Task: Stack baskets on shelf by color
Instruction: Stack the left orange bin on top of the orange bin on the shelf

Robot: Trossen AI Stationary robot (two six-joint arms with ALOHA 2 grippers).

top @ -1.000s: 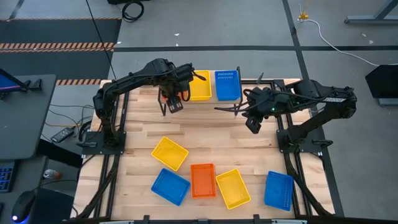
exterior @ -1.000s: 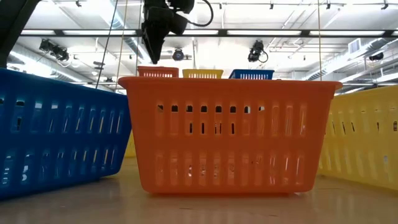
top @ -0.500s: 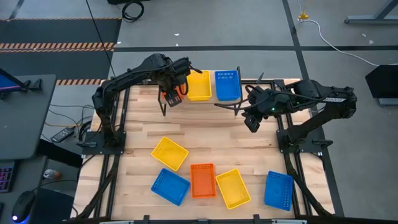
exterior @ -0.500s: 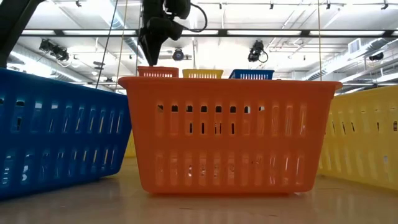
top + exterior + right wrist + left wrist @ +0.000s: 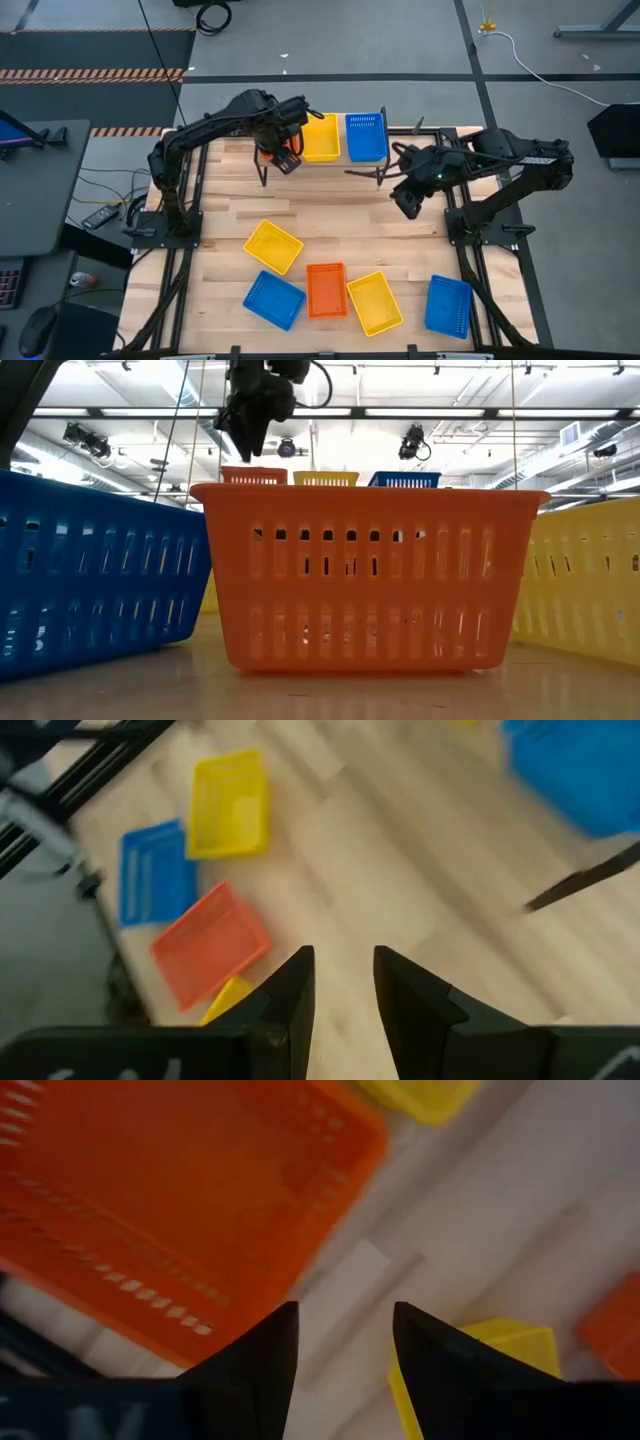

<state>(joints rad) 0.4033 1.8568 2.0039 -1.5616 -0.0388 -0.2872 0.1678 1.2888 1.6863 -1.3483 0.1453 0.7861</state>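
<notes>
Where the high view shows the far edge of the table, the left gripper (image 5: 284,160) hangs beside the shelf's yellow basket (image 5: 320,136) and blue basket (image 5: 366,136). In the left wrist view, its fingers (image 5: 250,1370) are spread, empty, above an orange basket (image 5: 170,1210). In the right wrist view, the right gripper (image 5: 342,982) is parted, holding nothing.

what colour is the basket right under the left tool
Orange basket, clearest in the left wrist view.

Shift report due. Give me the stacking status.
Done: an orange basket, a yellow basket and a blue basket sit on the shelf. In hand: nothing; the left gripper is open over the orange basket, the right gripper open above the table. Left: five loose baskets, two yellow, two blue, one orange.
</notes>
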